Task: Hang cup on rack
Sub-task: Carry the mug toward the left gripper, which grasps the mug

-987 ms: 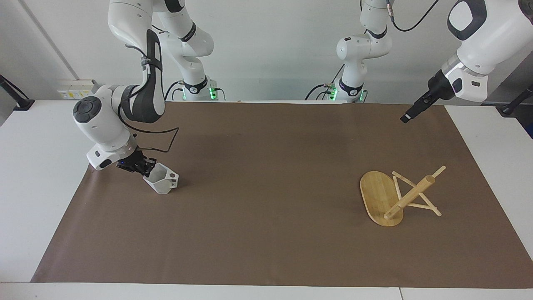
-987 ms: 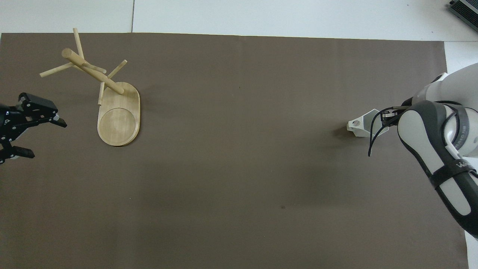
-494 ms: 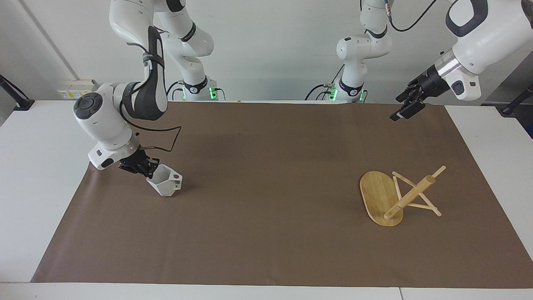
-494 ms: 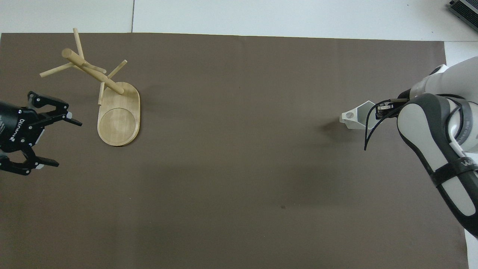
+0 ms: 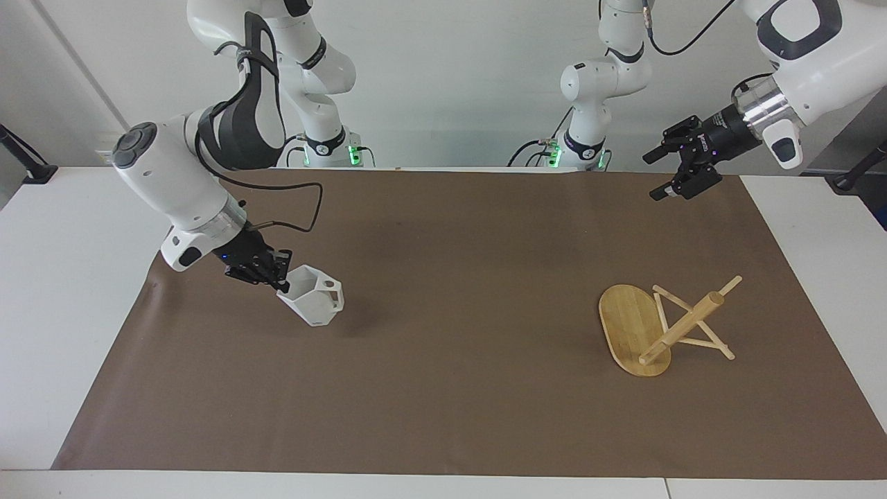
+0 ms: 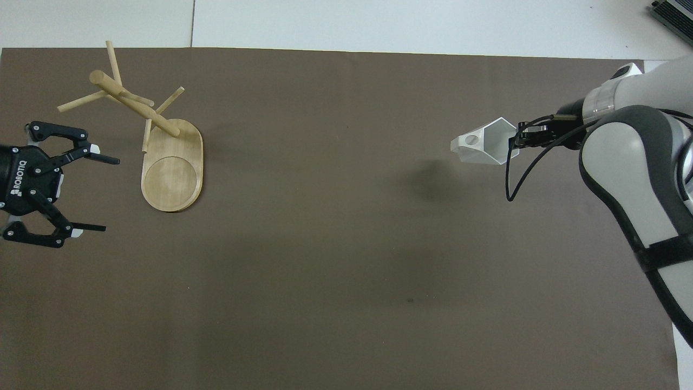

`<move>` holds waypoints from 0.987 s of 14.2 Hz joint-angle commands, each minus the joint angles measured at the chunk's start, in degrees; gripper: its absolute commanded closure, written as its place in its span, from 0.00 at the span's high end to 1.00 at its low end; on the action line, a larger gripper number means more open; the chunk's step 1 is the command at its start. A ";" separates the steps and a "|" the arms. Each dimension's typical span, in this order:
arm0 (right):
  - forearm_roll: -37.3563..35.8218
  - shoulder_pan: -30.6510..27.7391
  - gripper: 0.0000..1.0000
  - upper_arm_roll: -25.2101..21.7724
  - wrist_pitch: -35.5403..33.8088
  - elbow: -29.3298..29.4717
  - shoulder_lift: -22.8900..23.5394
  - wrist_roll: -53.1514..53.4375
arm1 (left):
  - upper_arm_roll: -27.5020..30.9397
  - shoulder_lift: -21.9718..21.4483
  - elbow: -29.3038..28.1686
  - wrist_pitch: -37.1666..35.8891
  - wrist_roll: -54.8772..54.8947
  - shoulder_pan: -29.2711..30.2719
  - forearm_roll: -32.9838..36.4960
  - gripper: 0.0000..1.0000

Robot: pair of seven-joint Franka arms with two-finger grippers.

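On brown mat (image 5: 457, 388): 1 rack (image 5: 662, 329) standing upright, 1 cup (image 5: 315, 298) pinched by right claw (image 5: 278, 277), left claw (image 5: 669, 173) spread.

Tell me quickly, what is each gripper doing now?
Left gripper: open, empty, near the rack.
Right gripper: shut on the cup.

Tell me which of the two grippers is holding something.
The right gripper, toward its own end of the table: it is shut on the white cup's rim, cup lifted off the mat. The left gripper is open and empty, up near the upright rack.
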 commanded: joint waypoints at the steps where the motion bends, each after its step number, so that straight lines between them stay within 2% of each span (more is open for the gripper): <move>1: 4.76 -0.46 0.00 3.56 -0.04 0.93 -0.21 0.91 | -0.28 -2.74 -4.10 4.02 -2.02 0.32 -6.83 1.00; 4: 6.89 -0.37 0.00 7.69 1.63 0.93 -0.39 1.78 | -0.98 -2.91 -6.90 11.73 -6.14 -1.96 -11.77 1.00; 5: 8.28 -0.37 0.00 9.01 1.72 0.93 -0.39 2.74 | -1.07 -3.61 -8.48 15.15 -6.94 -4.84 -12.91 1.00; 8: 15.31 -0.37 0.00 11.83 2.24 1.02 -1.35 4.33 | -1.07 -3.97 -10.60 19.92 -7.65 -8.99 -14.06 1.00; 14: 21.48 -0.28 0.00 21.40 14.80 0.93 -1.36 11.53 | -1.07 -1.70 -12.80 28.62 -7.82 -13.56 -16.61 1.00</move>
